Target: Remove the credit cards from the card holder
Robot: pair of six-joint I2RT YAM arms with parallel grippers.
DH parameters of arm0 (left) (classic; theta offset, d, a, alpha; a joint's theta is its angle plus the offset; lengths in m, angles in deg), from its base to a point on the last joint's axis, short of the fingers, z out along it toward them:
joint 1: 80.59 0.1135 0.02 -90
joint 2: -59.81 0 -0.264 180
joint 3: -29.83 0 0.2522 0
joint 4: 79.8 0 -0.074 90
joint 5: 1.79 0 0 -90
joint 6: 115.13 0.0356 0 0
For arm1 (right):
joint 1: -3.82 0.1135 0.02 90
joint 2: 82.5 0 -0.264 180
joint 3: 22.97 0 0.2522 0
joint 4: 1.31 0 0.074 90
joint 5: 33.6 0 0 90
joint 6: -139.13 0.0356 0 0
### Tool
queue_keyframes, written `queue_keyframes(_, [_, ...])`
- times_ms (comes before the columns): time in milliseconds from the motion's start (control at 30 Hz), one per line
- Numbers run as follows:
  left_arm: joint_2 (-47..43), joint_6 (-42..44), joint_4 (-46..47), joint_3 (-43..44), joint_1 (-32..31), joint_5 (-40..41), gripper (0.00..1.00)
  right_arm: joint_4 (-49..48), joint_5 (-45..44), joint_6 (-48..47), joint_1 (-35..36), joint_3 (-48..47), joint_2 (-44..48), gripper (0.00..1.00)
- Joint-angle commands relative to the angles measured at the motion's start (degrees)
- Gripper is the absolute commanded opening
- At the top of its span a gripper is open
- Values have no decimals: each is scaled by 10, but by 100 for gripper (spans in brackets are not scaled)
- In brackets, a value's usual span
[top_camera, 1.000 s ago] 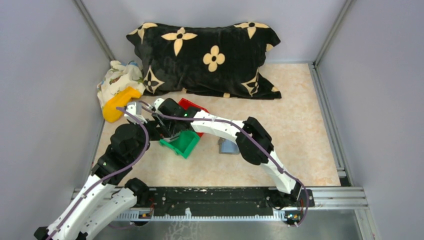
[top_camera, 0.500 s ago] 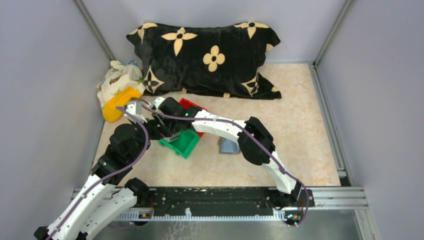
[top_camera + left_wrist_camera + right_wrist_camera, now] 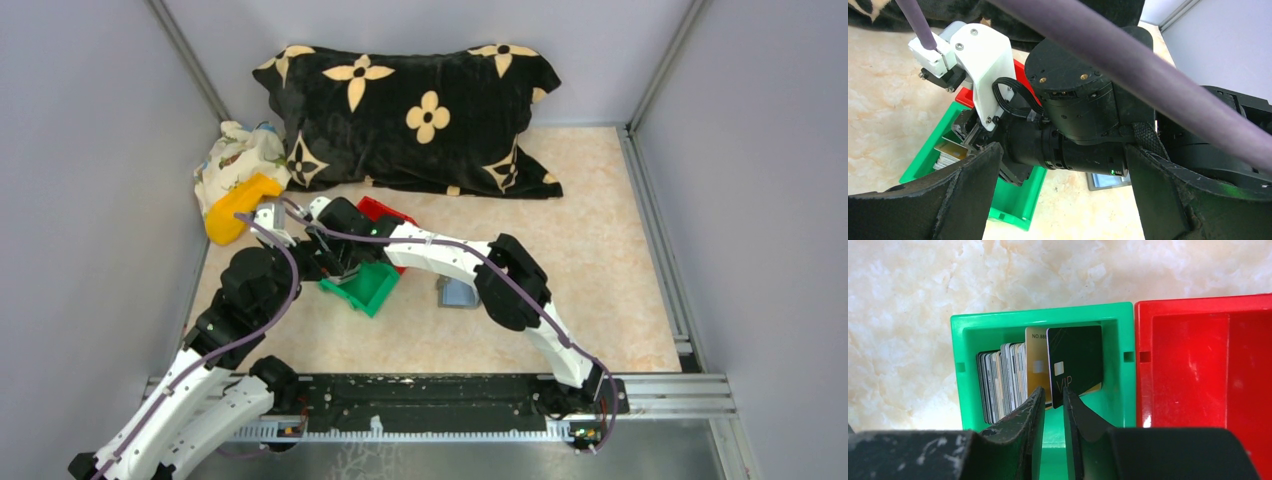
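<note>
Right gripper (image 3: 1052, 405), above green bin (image 3: 1038, 317): fingers a slit apart astride edges of cards (image 3: 1063, 365) standing inside, grip not determinable; left gripper (image 3: 1063, 165) beside bin, spread wide, empty; card holder (image 3: 457, 293) flat, right of bin; advised: lift straight, avoid toppling cards.

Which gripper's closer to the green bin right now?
Right. The right gripper is over the green bin, almost touching its cards; the left gripper hangs open beside it, to the left of the right wrist.
</note>
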Motion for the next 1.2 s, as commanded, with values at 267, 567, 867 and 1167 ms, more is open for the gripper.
queue_keyframes(267, [25,-2,37,-11,1,16,99,-45,17,25,80,12,50,24])
queue_keyframes(567, [23,-3,36,-12,3,18,99,-54,26,31,80,29,64,42])
queue_keyframes(867, [26,-3,37,-11,3,15,99,-82,-48,15,80,72,119,44])
queue_keyframes(1167, [40,7,77,-15,3,-23,99,-154,-153,6,75,180,232,44])
